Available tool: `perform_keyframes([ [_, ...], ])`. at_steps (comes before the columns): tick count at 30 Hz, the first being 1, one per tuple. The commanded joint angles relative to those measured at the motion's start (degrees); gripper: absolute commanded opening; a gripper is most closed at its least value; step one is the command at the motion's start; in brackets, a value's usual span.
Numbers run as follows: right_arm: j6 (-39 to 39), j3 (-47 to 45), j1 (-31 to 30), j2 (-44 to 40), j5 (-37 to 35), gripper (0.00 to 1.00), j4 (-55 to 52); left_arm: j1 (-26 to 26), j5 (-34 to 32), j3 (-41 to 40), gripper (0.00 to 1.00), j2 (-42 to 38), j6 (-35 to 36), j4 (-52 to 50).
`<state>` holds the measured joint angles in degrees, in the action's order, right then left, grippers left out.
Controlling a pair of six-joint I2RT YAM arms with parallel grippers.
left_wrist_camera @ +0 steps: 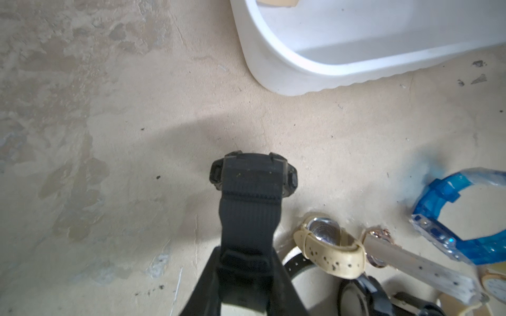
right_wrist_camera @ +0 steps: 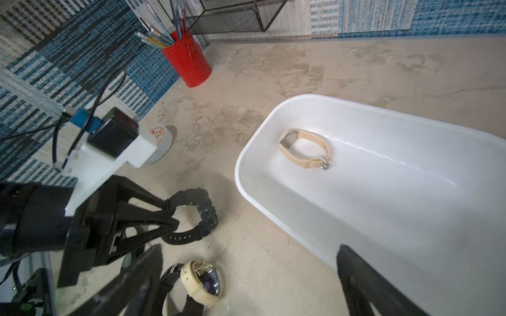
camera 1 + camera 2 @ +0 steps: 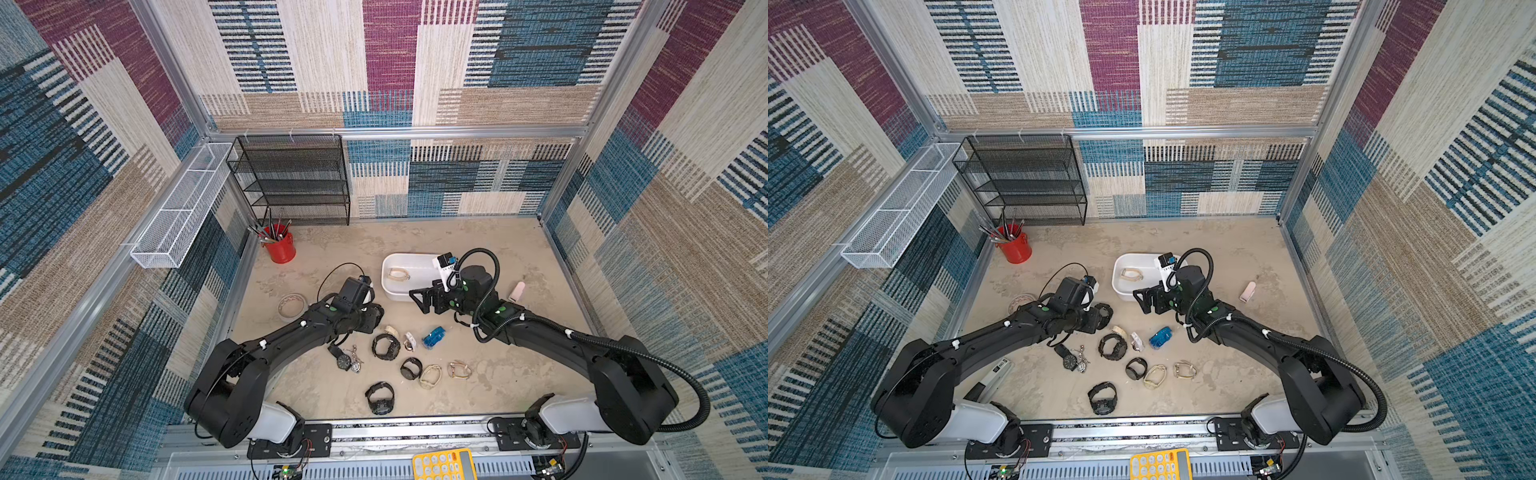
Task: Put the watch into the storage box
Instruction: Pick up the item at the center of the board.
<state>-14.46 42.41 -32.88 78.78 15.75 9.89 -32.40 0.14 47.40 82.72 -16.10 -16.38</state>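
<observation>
Jaws of the left gripper (image 2: 172,216) are clenching on the strap of the black watch (image 1: 252,175), with the case hanging out past the fingertips. Cannot tell whether the watch is touching the tabletop (image 3: 498,374). Jaws of the right gripper (image 2: 249,247) are standing wide apart and gripping nothing. They are hovering well above the near rim of the storage box (image 3: 388,266).

In both top views the black watch is sitting at 7 o'clock of the storage box, just beside its rounded corner and not inside it. 1 tan watch (image 2: 304,147) is lying in the box, toward its 9 o'clock end.

The loose watches are lying in a cluster at 6 o'clock of the box. The blue watch (image 3: 433,336) is among them, and a cream watch (image 1: 328,251) is lying nearest the held one. The red pen cup (image 3: 280,249) is standing at 10 o'clock of the box, well apart.
</observation>
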Motion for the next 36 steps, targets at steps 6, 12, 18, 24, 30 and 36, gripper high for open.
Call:
perform_keyframes([
  [6, 1.77, -2.16, -1.82, -1.96, 5.20, 1.00, 2.62, -0.03, -0.20, 2.19, 0.13, -1.38, 0.37, -0.63],
  [12, 0.91, -2.33, -2.27, -2.38, 4.00, 1.00, 3.36, -0.03, 0.29, 4.29, 0.13, -4.75, 1.11, -1.72],
  [18, -1.10, -2.86, -2.25, -4.28, 0.68, 1.00, 3.44, -0.03, 2.59, 6.66, 0.13, -6.54, 1.77, -0.37],
  [24, -2.99, -3.91, -1.84, -7.93, -6.74, 1.00, 1.64, -0.03, 7.06, 10.67, 0.14, -3.47, 1.30, 2.12],
  [30, -5.67, -4.60, 2.17, -10.67, -9.87, 1.00, -0.95, -0.36, 11.98, 14.77, 0.15, 1.77, 0.19, 6.01],
  [36, -8.30, -6.85, 7.66, -13.60, -8.51, 1.00, -0.97, -1.76, 14.46, 19.85, 0.15, 7.62, 0.58, 8.73],
])
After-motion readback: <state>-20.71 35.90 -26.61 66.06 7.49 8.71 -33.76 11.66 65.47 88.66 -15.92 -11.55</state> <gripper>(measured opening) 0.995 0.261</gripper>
